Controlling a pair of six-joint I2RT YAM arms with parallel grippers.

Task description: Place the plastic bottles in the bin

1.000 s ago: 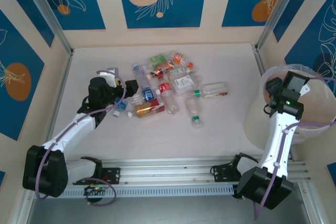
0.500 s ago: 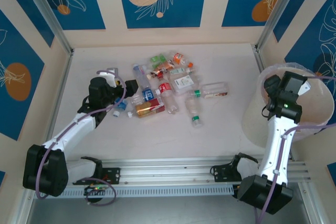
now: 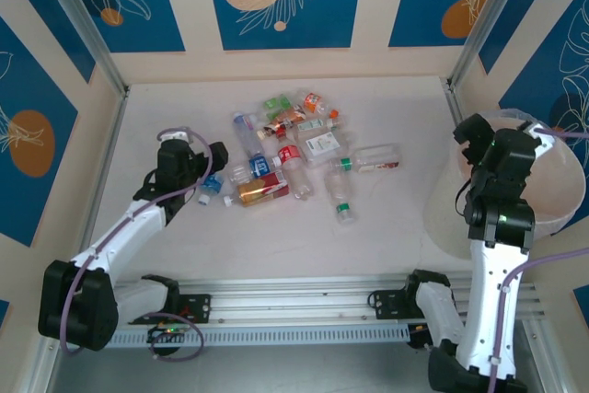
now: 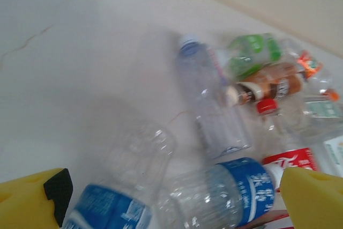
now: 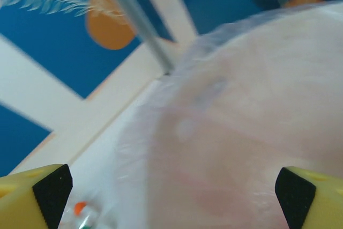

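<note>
Several plastic bottles [image 3: 285, 149] lie in a loose pile mid-table, with two more to its right [image 3: 373, 158] [image 3: 340, 198]. My left gripper [image 3: 213, 167] is open at the pile's left edge. In the left wrist view its yellow fingers [image 4: 32, 205] flank two blue-labelled bottles [image 4: 107, 207] [image 4: 241, 189], with nothing gripped by the left gripper [image 4: 171, 210]. The bin [image 3: 446, 218] stands at the right. My right gripper [image 3: 471, 135] is open at the bin's left rim. In the right wrist view the right gripper [image 5: 171, 197] is empty and faces the bin's pale inside [image 5: 241, 132].
Tall walls and metal posts [image 3: 465, 52] fence the table on three sides. A metal rail [image 3: 304, 306] runs along the near edge between the arm bases. Bare tabletop [image 3: 276, 246] lies between the pile and the rail.
The right gripper has opened wider and risen, staying at the bin's left rim. The left gripper has drawn back slightly left from the pile, still open.
</note>
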